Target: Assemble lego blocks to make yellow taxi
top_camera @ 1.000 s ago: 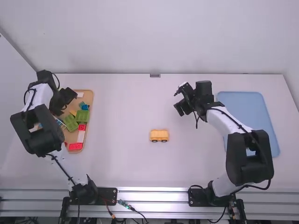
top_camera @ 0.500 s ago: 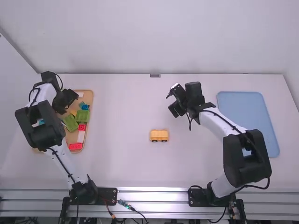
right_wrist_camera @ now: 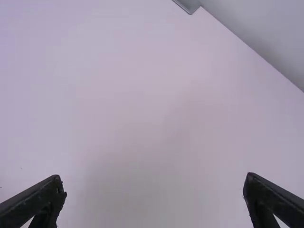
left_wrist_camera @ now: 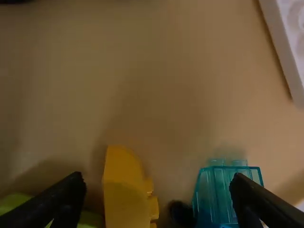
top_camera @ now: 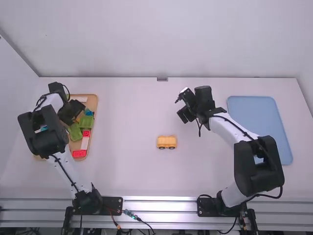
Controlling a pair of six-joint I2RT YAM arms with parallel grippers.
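Over the wooden tray (top_camera: 92, 100) at the left is my left gripper (top_camera: 73, 117). In the left wrist view my left gripper (left_wrist_camera: 157, 187) is open above the tray floor, a yellow block (left_wrist_camera: 124, 192) and a clear teal block (left_wrist_camera: 224, 192) lying between and below its fingertips. A yellow-orange taxi body on black wheels (top_camera: 167, 142) stands alone at mid-table. My right gripper (top_camera: 182, 117) is above the table, behind and to the right of that body. The right wrist view has my right gripper (right_wrist_camera: 154, 187) wide open, nothing between its fingers.
Green blocks (top_camera: 85, 121), red blocks (top_camera: 79, 153) and a white block (top_camera: 80, 99) also lie in the tray. A blue tray (top_camera: 254, 104) is at the right, beside the right arm. A back wall rises behind the table.
My left gripper has moved down toward the tray floor. The right arm has swung left, then stayed nearly still. The yellow body has not moved.
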